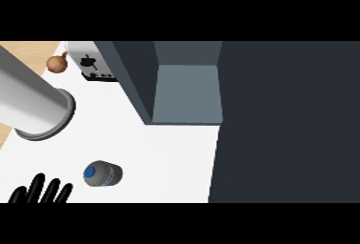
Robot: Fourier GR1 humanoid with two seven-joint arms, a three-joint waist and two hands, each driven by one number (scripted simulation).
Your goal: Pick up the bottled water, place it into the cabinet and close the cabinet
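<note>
1 hand [41,190], the left, rests open with fingers up at the lower edge; the bottled water [103,173] stands ungrasped on the surface [162,152] nearby, short of the open cabinet [184,93]. A careless reach could topple it.

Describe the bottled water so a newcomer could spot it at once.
Start at the white counter in front of the open cabinet. Near its lower edge, right of the black left hand, stands the bottled water. Seen from above, it alone has a blue cap.
</note>
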